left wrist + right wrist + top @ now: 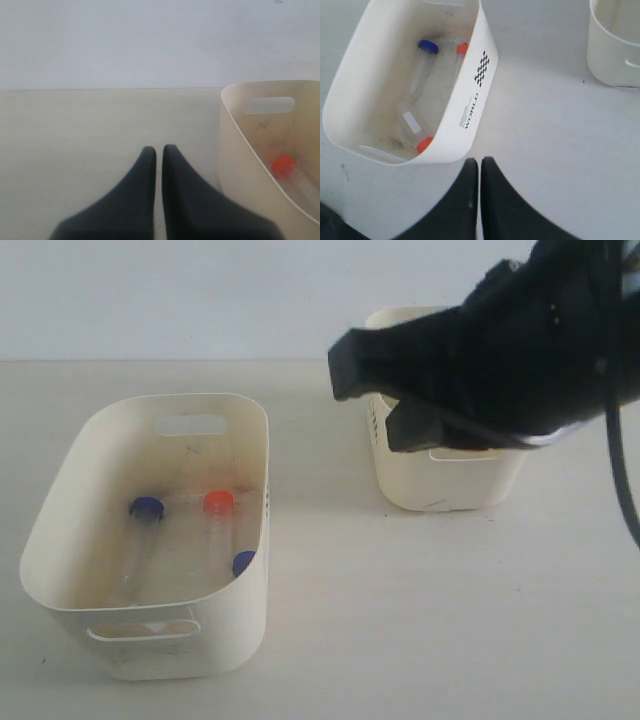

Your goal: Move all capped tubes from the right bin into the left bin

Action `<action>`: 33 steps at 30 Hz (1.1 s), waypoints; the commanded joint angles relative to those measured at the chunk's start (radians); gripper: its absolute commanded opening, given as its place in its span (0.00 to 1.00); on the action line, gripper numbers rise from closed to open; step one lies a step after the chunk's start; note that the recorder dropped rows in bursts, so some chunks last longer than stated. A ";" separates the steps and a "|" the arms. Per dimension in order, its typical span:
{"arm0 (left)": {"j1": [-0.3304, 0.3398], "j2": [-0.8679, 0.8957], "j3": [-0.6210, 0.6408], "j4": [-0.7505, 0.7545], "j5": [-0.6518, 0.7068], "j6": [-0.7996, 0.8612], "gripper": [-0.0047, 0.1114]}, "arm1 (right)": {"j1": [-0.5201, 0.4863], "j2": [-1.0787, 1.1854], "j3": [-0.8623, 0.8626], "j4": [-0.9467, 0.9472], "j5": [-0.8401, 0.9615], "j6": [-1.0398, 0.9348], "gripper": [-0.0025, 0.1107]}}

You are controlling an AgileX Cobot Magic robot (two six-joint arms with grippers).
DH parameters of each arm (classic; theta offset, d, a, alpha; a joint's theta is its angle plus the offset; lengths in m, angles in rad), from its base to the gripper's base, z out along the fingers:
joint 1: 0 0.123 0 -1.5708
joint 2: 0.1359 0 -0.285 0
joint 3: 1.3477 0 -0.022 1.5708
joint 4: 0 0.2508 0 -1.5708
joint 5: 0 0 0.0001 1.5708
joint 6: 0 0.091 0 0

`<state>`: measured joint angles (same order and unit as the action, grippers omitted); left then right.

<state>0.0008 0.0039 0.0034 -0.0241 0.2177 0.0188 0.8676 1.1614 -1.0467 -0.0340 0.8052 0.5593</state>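
Several capped tubes (422, 62) lie in the left bin (470, 115), beyond right hand (480, 165).

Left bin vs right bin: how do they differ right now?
The left bin holds capped tubes, blue and orange-red caps showing; the right bin's inside is mostly hidden. The left bin is in full view, while the right arm covers part of the right bin. The left bin looks larger than the right bin. Both are cream tubs with slot handles.

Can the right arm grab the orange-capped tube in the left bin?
Probably yes: the left bin is open on top and nothing covers the orange-capped tube. The right gripper is shut, though, so it must open first.
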 commanded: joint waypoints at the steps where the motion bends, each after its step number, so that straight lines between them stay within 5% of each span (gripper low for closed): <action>1: 0.000 -0.004 -0.003 -0.002 -0.011 -0.002 0.08 | 0.002 -0.011 0.070 0.034 -0.004 0.014 0.03; 23: 0.000 -0.004 -0.003 -0.002 -0.011 -0.002 0.08 | 0.001 -0.011 0.082 -0.082 -0.023 0.010 0.03; 27: 0.000 -0.004 -0.003 -0.002 -0.011 -0.002 0.08 | -0.106 -0.125 0.231 -0.044 -0.264 0.010 0.03; 30: 0.000 -0.004 -0.003 -0.002 -0.011 -0.002 0.08 | -0.268 -0.333 0.485 0.136 -0.558 0.010 0.03; 33: 0.000 -0.004 -0.003 -0.002 -0.011 -0.002 0.08 | -0.426 -0.504 0.694 0.240 -0.656 0.010 0.03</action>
<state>0.0008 0.0039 0.0034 -0.0241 0.2177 0.0188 0.5168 0.7434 -0.4513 0.1528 0.2114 0.5759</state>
